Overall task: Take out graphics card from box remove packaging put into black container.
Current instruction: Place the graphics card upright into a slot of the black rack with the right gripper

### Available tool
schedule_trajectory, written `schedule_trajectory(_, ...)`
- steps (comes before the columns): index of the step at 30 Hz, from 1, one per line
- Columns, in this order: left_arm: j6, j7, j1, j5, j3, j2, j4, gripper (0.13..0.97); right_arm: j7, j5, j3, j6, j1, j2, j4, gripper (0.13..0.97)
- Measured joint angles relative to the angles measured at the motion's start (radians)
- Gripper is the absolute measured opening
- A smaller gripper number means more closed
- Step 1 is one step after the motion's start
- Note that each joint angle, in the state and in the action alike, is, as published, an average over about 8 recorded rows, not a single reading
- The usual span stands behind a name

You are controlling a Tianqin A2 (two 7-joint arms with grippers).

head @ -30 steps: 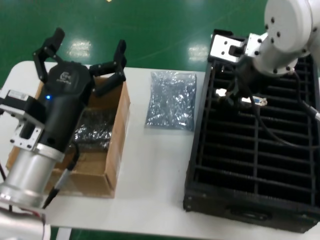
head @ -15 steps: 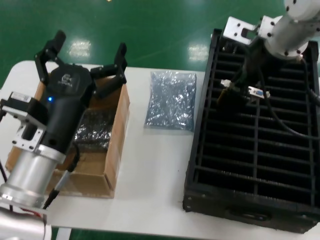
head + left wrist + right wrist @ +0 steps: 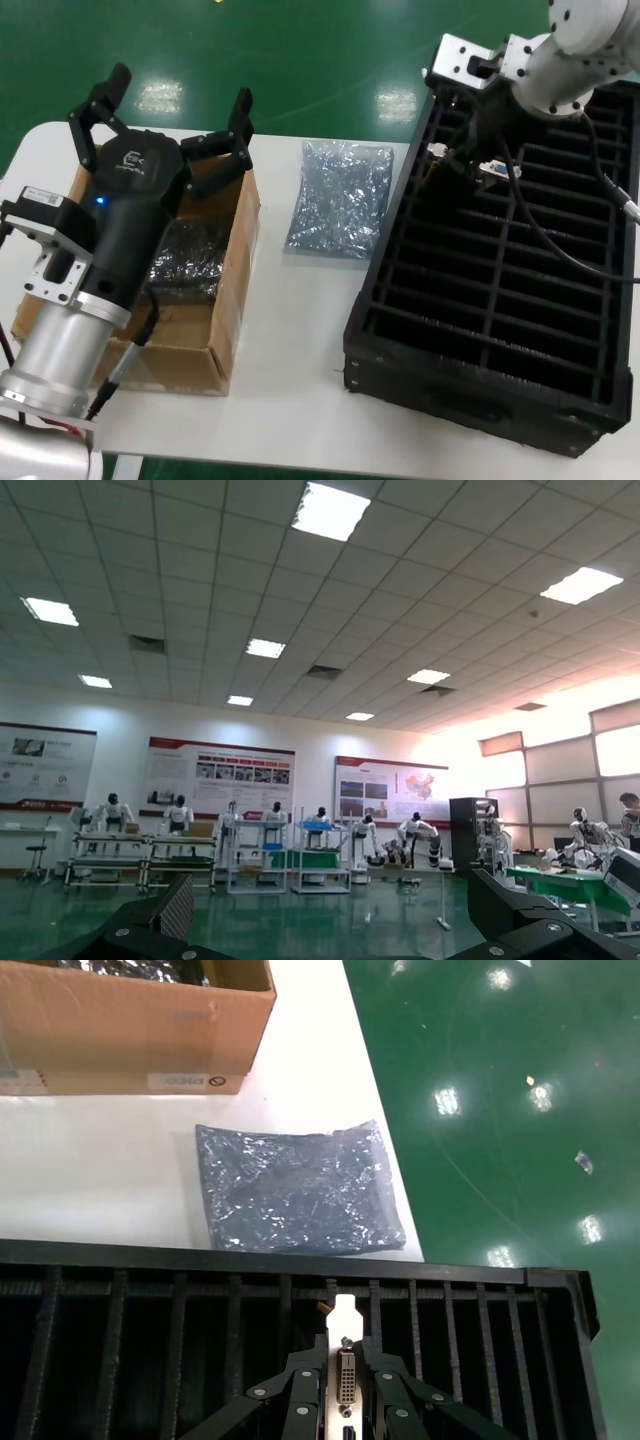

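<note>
My right gripper (image 3: pixel 462 160) is shut on the graphics card (image 3: pixel 492 168), holding it over the far left corner of the black container (image 3: pixel 480 390). In the right wrist view, the gripper (image 3: pixel 346 1385) clamps the card's silver bracket and connector (image 3: pixel 346 1372) from both sides, above the slots near the container's rim (image 3: pixel 200 1258). The packaging (image 3: pixel 340 195), a crinkly silver bag, lies flat on the white table between box and container; it also shows in the right wrist view (image 3: pixel 300 1188). My left gripper (image 3: pixel 175 105) is open and empty, pointing up over the far end of the brown box (image 3: pixel 235 280).
A dark glossy bagged board (image 3: pixel 190 255) lies inside the box. The box's labelled side (image 3: pixel 130 1040) shows in the right wrist view. The white table (image 3: pixel 300 340) ends close in front of the container. The left wrist view shows only the hall and its fingers (image 3: pixel 170 915).
My right gripper has moved left and back with the card. The black container has swung, its near end sliding left, and it nudged the silver bag slightly left. The left arm has not moved.
</note>
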State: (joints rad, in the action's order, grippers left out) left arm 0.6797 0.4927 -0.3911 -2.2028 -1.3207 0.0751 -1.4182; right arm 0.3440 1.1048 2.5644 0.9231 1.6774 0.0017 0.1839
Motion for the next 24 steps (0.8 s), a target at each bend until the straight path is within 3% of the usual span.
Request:
schedule_trajectory(9, 0.002, 0.001, 0.003, 0.000, 0.001, 0.002, -0.002, 0.966, 0.009, 0.116, 0.159, -0.030, 0.002, -0.001, -0.014, 0.187)
schedule_trajectory(24, 0.004, 0.006, 0.005, 0.001, -0.002, 0.001, 0.001, 0.966, 0.019, 0.113, 0.188, -0.067, -0.034, -0.002, 0.008, 0.187)
